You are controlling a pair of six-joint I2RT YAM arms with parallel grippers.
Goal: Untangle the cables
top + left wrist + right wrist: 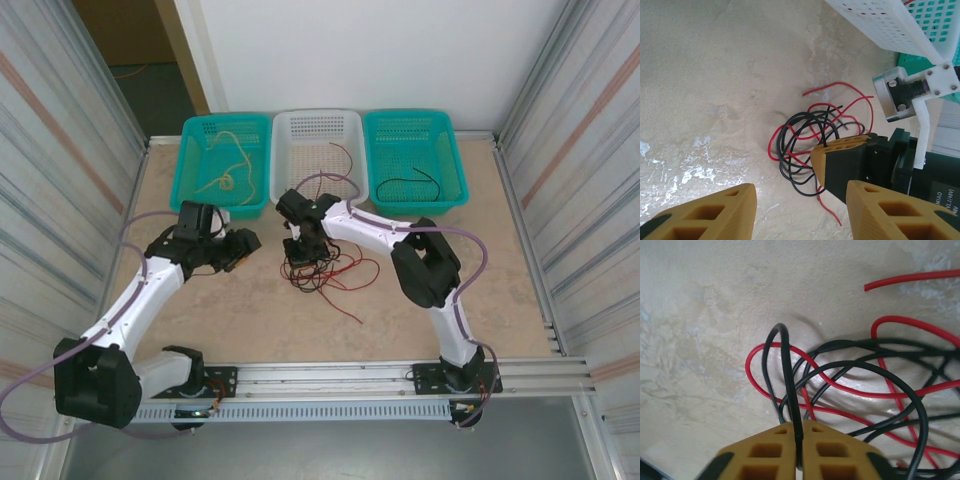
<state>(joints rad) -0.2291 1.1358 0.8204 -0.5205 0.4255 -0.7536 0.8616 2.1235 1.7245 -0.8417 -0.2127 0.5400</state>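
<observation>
A tangle of red and black cables (328, 272) lies on the table's middle. My right gripper (303, 258) points down onto the tangle's left side. Its yellow fingers are shut on one black cable (789, 385), which loops up out of the pile and runs between the tips of this gripper (799, 429). The left wrist view shows the same pile (805, 145), with the right gripper (829, 149) pinching that black strand. My left gripper (244, 248) hovers just left of the pile, open (802, 200), nothing between its fingers.
Three baskets stand along the back edge. A teal one (190, 188) holds a tan cable (228, 180), a white one (312, 124) a red cable (345, 158), and another teal one (412, 118) a black cable (410, 183). Metal walls close both sides.
</observation>
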